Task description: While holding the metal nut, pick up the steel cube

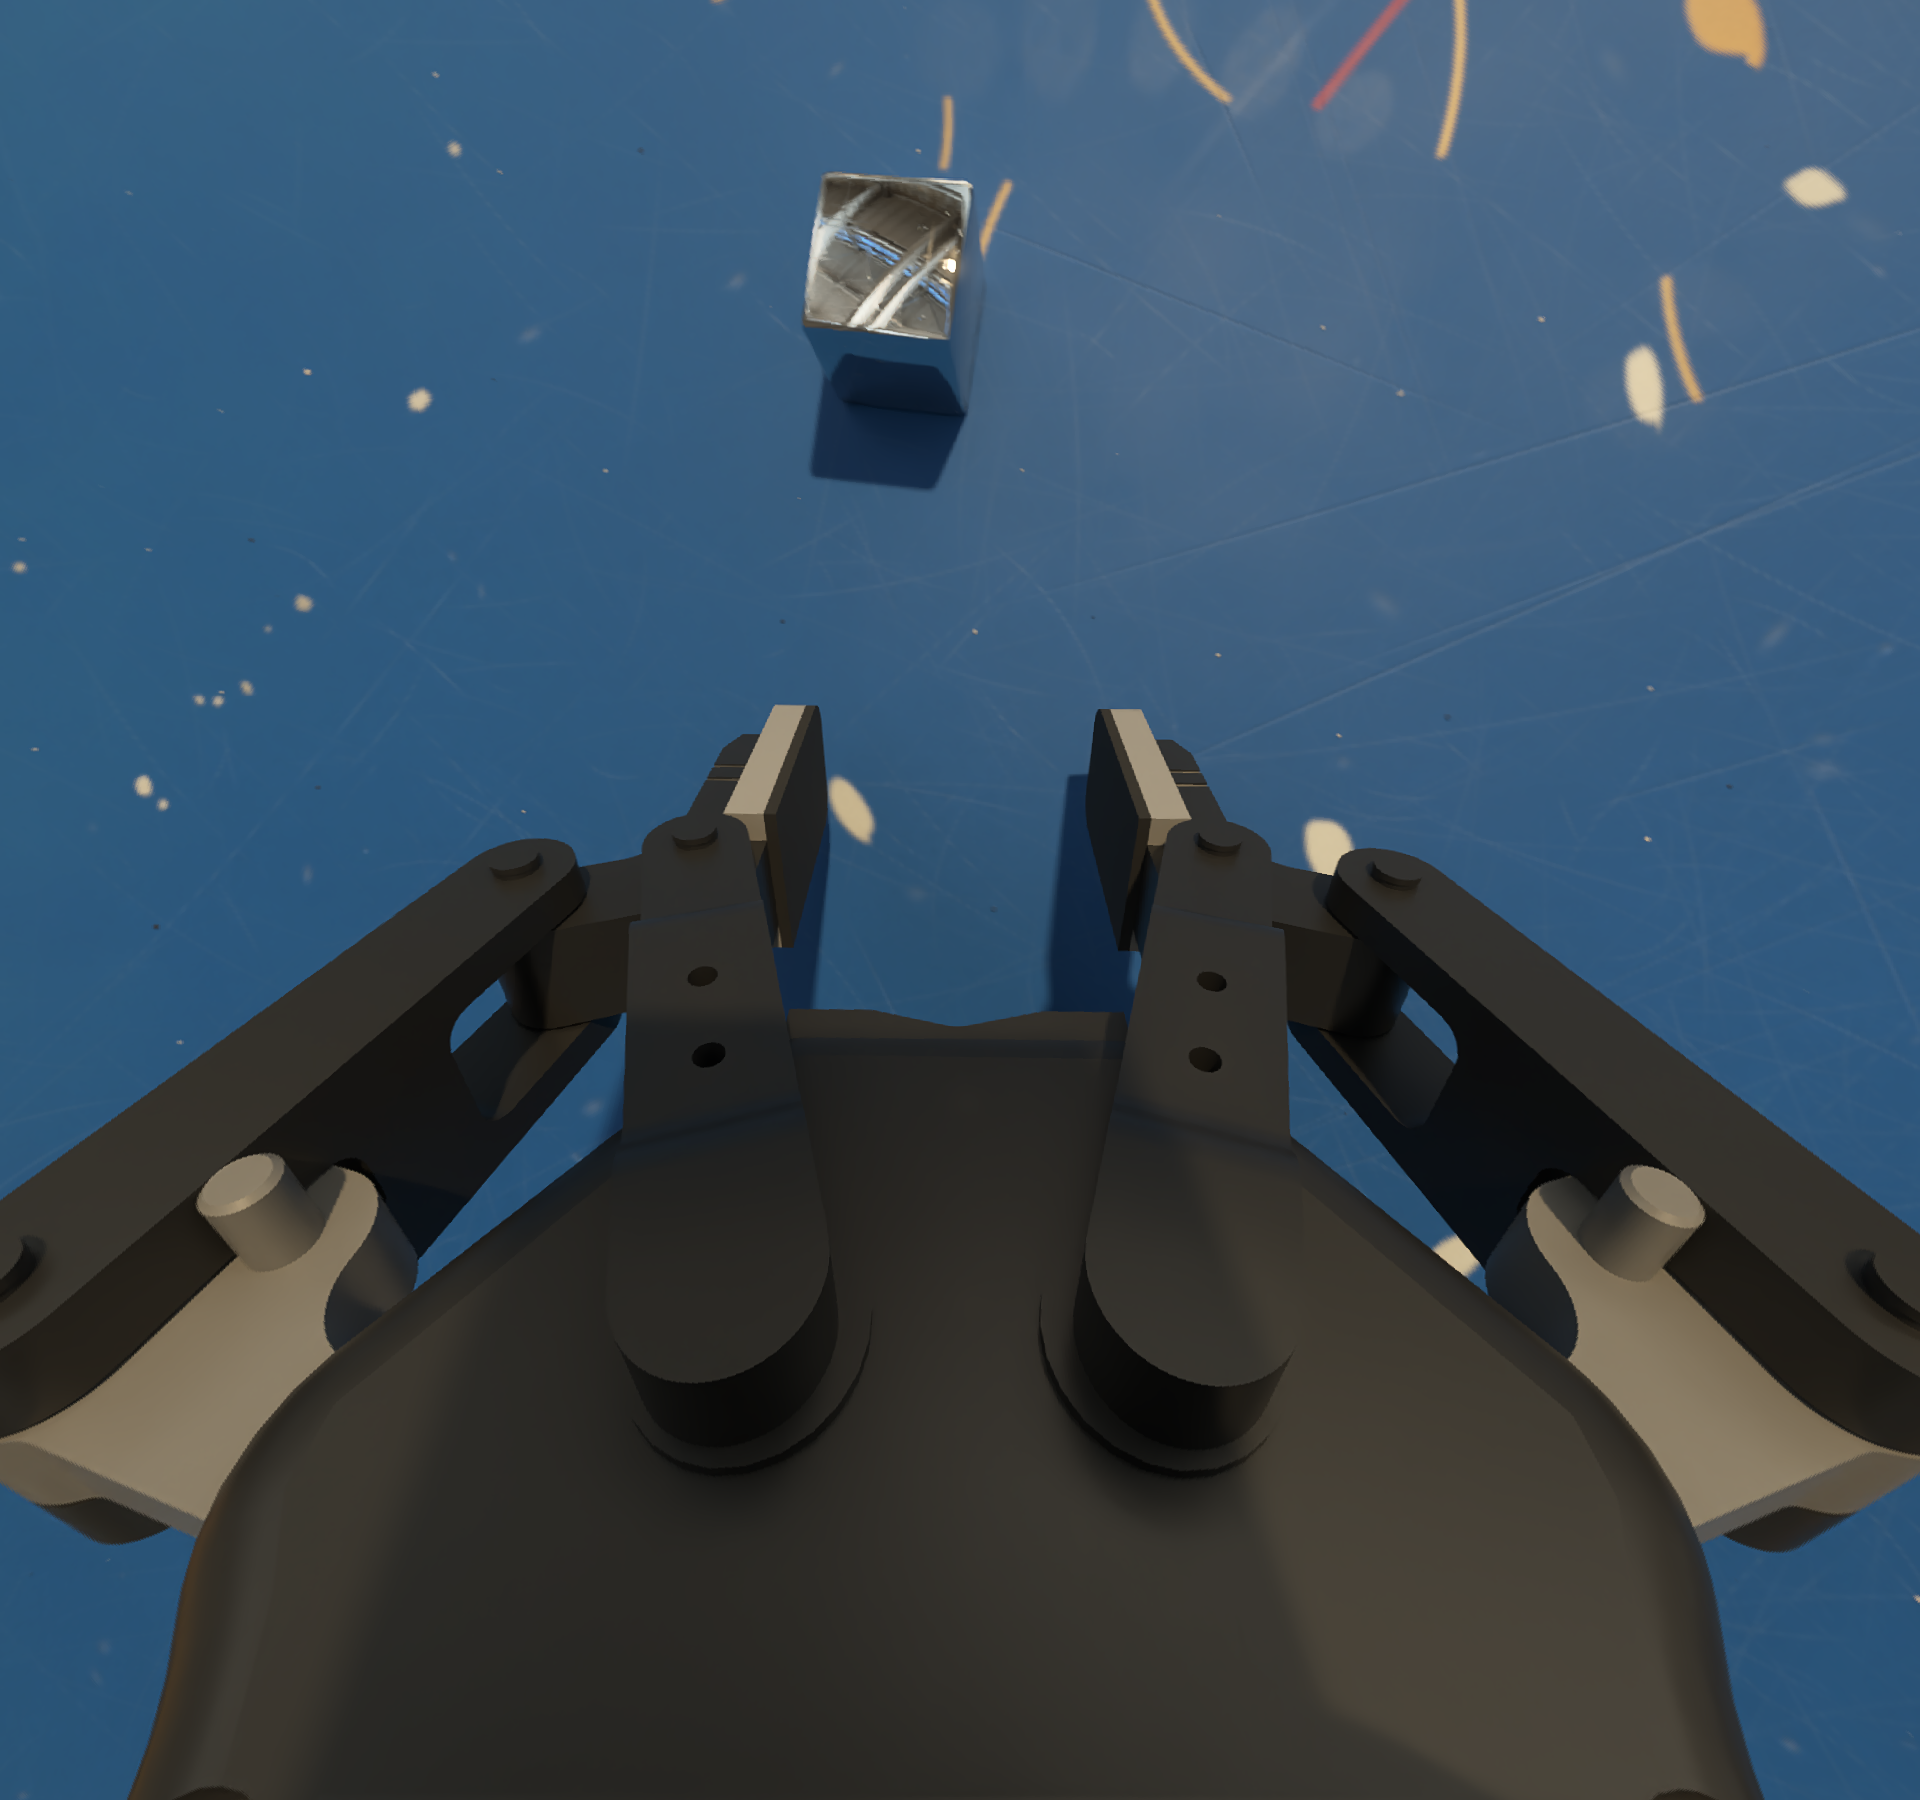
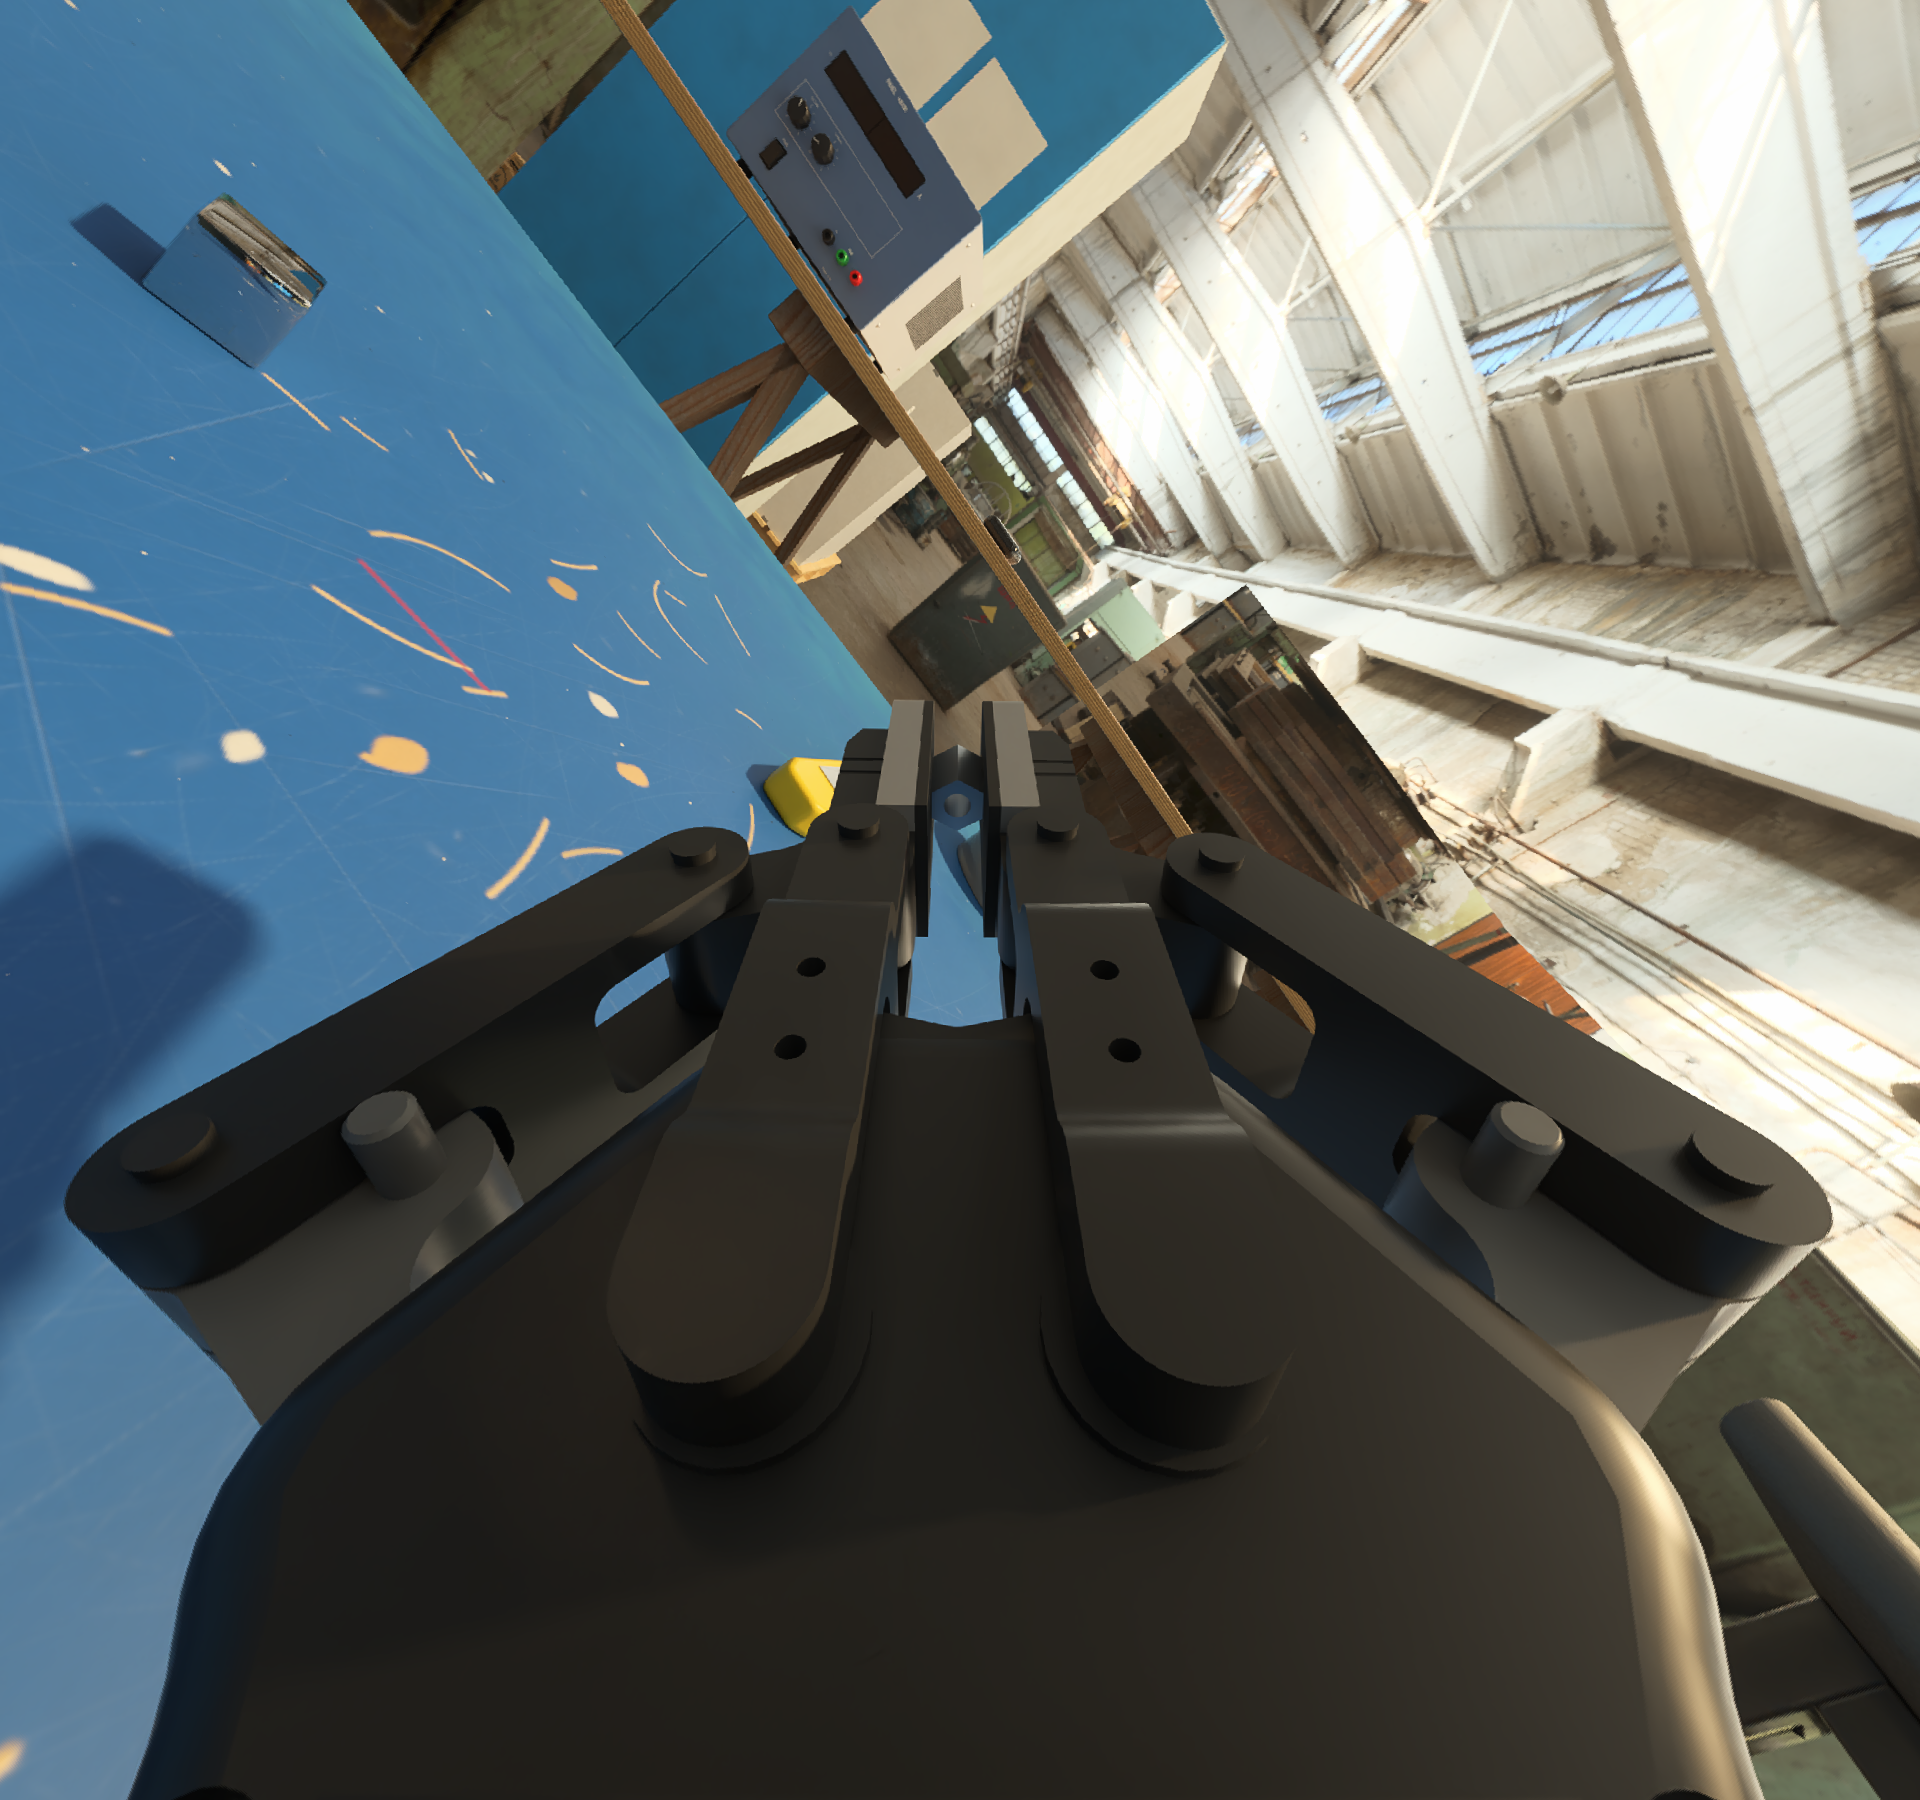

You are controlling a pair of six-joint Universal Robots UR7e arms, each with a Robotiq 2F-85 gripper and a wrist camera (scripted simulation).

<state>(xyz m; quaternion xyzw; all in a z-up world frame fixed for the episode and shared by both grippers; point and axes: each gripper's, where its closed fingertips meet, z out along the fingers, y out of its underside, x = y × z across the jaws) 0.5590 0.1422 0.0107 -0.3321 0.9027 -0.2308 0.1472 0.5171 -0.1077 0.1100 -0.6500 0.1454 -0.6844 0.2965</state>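
Ahead of the open left fingers (image 1: pixel 956 815), the cube (image 1: pixel 891 280) sits apart on the tabletop (image 1: pixel 416 524).
Right fingers (image 2: pixel 956 763) grip the nut (image 2: pixel 957 801); cube faces nearly squared to the left's gap.

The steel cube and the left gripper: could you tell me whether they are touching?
Apart. The left wrist view shows the steel cube standing on the blue table, with bare tabletop between it and the open left gripper.

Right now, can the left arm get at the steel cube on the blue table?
Probably yes. The left end effector is open and empty, and the steel cube stands alone ahead of it on the blue table, slightly left of centre, with nothing between them.
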